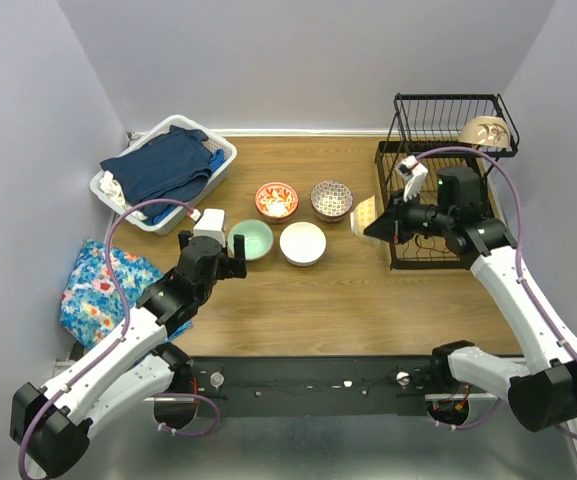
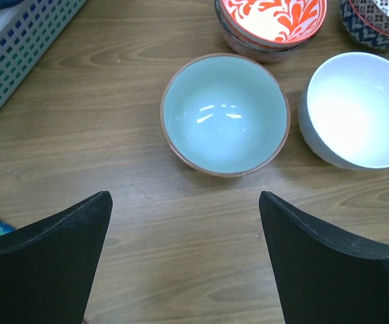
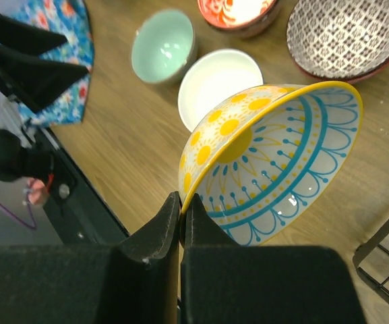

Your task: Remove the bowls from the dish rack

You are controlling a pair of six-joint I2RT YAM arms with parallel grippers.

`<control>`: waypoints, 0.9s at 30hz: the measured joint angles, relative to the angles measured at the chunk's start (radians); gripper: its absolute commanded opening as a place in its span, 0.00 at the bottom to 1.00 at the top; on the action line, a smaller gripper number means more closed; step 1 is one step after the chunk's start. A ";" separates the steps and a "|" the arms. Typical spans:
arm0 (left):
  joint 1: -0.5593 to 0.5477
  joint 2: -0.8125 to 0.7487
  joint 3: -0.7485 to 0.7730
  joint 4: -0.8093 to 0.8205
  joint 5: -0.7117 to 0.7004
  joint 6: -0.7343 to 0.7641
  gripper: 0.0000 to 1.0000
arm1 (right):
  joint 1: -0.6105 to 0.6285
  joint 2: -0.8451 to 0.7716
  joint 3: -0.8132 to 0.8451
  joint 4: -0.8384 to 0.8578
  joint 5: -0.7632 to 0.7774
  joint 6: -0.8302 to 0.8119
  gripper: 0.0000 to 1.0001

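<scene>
Right gripper clamped the yellow-and-blue bowl by its rim — left gripper gaped, mint-green bowl just ahead.

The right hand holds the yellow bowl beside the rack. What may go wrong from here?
The right hand pinches the yellow bowl only at its rim, and the bowl hangs tilted; it may slip and fall on the table.
The white bowl and the dark patterned bowl stand close by, so setting it down may knock them.
</scene>
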 measured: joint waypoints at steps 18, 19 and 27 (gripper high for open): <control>0.000 0.024 0.159 -0.224 0.042 -0.170 0.99 | 0.475 0.190 0.035 -0.101 0.461 -0.186 0.01; 0.000 0.043 0.180 -0.247 0.053 -0.182 0.99 | 0.510 0.205 0.042 -0.104 0.497 -0.192 0.01; 0.000 0.170 0.337 -0.350 0.123 -0.220 0.99 | 0.776 0.352 0.118 -0.114 0.751 -0.262 0.01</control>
